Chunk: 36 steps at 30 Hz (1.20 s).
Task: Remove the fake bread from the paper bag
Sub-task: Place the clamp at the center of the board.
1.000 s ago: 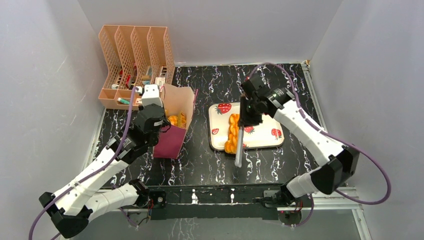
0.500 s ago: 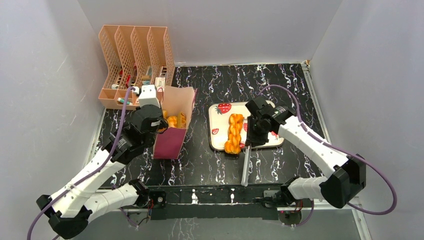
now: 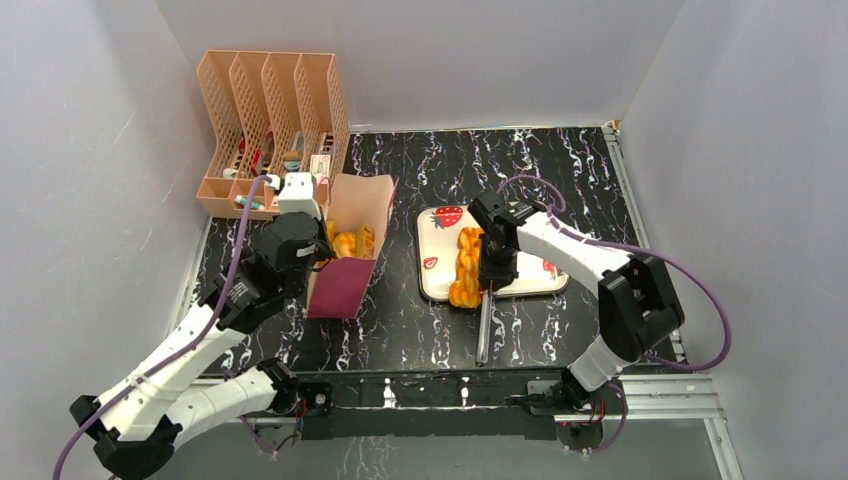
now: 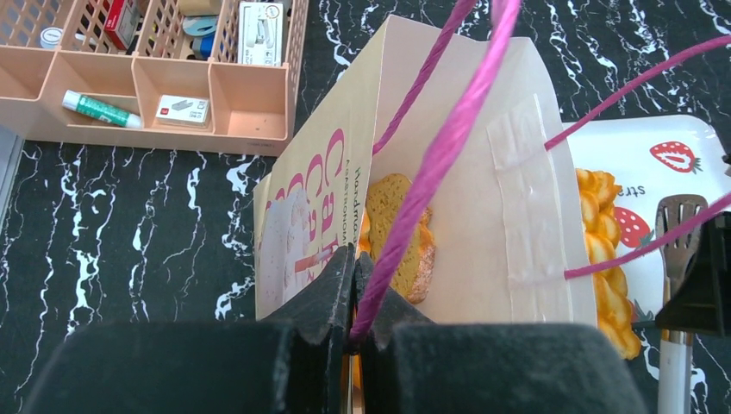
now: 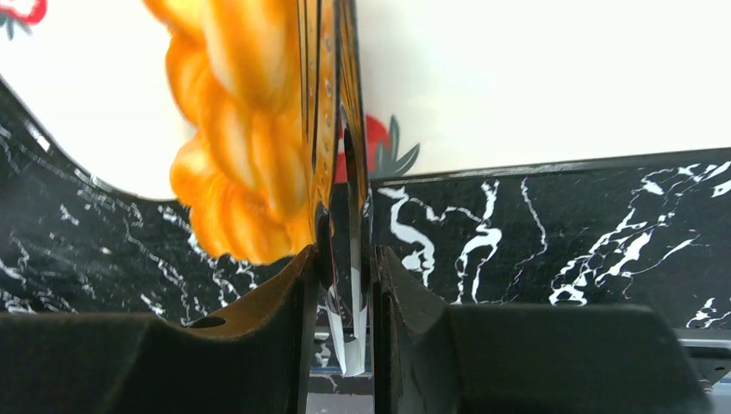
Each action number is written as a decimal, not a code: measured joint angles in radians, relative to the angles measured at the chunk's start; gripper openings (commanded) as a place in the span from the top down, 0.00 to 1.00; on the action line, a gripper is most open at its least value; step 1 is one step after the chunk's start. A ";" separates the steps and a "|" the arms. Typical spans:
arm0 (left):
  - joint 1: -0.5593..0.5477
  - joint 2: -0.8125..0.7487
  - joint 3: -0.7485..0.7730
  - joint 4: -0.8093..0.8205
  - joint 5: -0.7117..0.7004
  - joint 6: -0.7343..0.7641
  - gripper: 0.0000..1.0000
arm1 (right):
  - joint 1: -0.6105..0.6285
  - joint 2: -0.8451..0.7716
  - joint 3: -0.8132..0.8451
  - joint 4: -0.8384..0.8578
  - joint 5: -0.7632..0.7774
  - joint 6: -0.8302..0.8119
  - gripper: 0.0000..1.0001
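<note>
Nearest the arm bases, the grey handle of the spatula (image 3: 484,330) points back toward the near edge of the desk (image 3: 420,325). A second ago it hung over the braided loaf (image 3: 465,262), then swung out to the right, and now it is back against the loaf's right flank. The right claw (image 5: 345,267) is closed narrowly on the spatula's neck, blade edge-on. The loaf itself has not budged: it lies on the strawberry tray (image 3: 440,245), its near end poking over the rim, so I'd say one piece is already out.

Bare desk lies open in front of the tray, with a strip between tray and paper bag (image 3: 343,285). The left claw (image 4: 353,297) is clamped tight on the bag's purple cord (image 4: 414,198); buns (image 3: 346,243) and a brownish slice (image 4: 398,228) wait inside. Beyond it, the file rack (image 3: 270,110) crowds close.
</note>
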 measured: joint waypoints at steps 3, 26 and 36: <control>0.000 -0.016 -0.005 -0.001 0.008 0.003 1.00 | -0.026 0.029 0.001 0.015 0.011 -0.014 0.89; 0.000 -0.093 -0.054 -0.021 0.013 0.012 1.00 | 0.003 0.325 0.229 0.045 -0.034 -0.045 0.89; 0.000 -0.112 -0.060 -0.023 0.012 0.012 1.00 | 0.027 0.425 0.373 0.014 -0.036 -0.059 0.89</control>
